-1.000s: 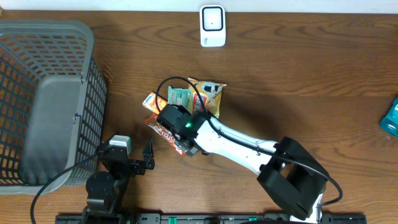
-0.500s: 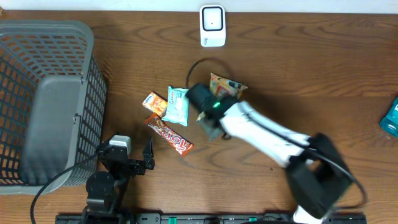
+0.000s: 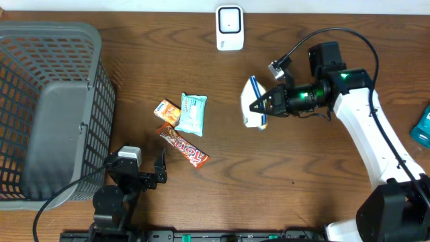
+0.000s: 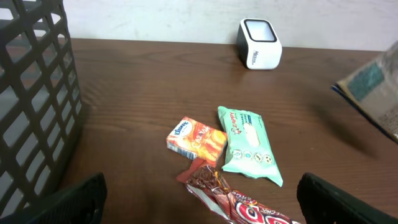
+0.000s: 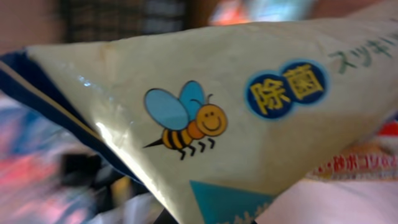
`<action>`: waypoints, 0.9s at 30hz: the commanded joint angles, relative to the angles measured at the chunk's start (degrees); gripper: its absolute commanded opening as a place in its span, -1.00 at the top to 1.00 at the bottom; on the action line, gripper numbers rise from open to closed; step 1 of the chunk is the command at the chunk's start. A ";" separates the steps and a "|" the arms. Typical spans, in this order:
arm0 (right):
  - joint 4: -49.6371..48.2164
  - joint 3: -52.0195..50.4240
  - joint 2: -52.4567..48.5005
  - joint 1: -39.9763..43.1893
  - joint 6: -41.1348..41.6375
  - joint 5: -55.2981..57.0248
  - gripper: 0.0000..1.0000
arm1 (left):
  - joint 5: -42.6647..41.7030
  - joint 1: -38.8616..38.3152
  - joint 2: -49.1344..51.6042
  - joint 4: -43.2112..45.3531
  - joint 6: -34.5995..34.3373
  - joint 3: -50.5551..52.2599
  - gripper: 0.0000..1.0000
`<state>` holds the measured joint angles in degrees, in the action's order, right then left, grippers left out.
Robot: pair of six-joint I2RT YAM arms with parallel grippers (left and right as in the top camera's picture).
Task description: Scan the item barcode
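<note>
My right gripper (image 3: 265, 105) is shut on a pale sanitizing packet (image 3: 253, 101) with a dark blue edge and holds it above the table, below and right of the white barcode scanner (image 3: 230, 27). The packet (image 5: 217, 118) fills the right wrist view, showing a cartoon bee and blue label; the fingers are hidden behind it. In the left wrist view the packet's corner (image 4: 373, 90) shows at the right edge and the scanner (image 4: 259, 43) stands at the back. My left gripper (image 3: 144, 176) rests open near the front edge, holding nothing.
A small orange box (image 3: 168, 111), a mint green packet (image 3: 191, 113) and a red chocolate bar (image 3: 183, 146) lie left of centre. A grey mesh basket (image 3: 47, 107) takes up the left side. A teal item (image 3: 422, 129) shows at the right edge.
The right gripper shut on the pale packet in the pile, lifted it and swung it right and toward the back. The left arm has not moved.
</note>
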<state>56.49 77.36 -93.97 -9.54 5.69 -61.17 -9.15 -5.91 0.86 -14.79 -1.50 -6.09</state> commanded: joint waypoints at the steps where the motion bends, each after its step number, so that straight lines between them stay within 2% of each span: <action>1: -0.13 0.04 -0.17 0.02 -6.54 -23.89 0.97 | -0.72 -0.28 -0.26 -0.44 -0.09 1.27 -0.96; 7: 0.28 -2.54 -0.17 -2.64 -20.96 -25.90 0.98 | -0.72 -0.28 -0.26 -0.44 -0.09 1.27 -0.96; 12: -0.20 -5.90 -0.17 -10.97 -40.39 -28.30 0.98 | -0.72 -0.28 -0.26 -0.44 -0.09 1.27 -0.96; 14: -0.70 -6.23 -0.17 -13.68 -43.54 -28.30 0.98 | -0.72 -0.28 -0.26 -0.44 -0.09 1.27 -0.96; 19: -2.89 -6.25 -1.01 -15.63 -43.82 -28.09 0.97 | -0.72 -0.28 -0.26 -0.42 -0.09 1.27 -0.96; 22: -2.93 -6.25 -2.58 -15.32 -40.72 -24.46 0.97 | -0.72 -0.28 -0.26 -0.42 -0.09 1.27 -0.96; 24: -2.99 -6.25 -3.08 -14.84 -37.62 -15.54 0.97 | -0.72 -0.28 -0.26 -0.44 -0.09 1.27 -0.96; 27: -4.92 -6.25 -3.10 -13.88 -25.55 5.14 0.98 | -0.72 -0.28 -0.26 -0.42 -0.09 1.27 -0.96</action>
<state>53.12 71.11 -97.10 -24.58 -30.30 -75.18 -9.15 -5.91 0.86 -14.79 -1.50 -6.09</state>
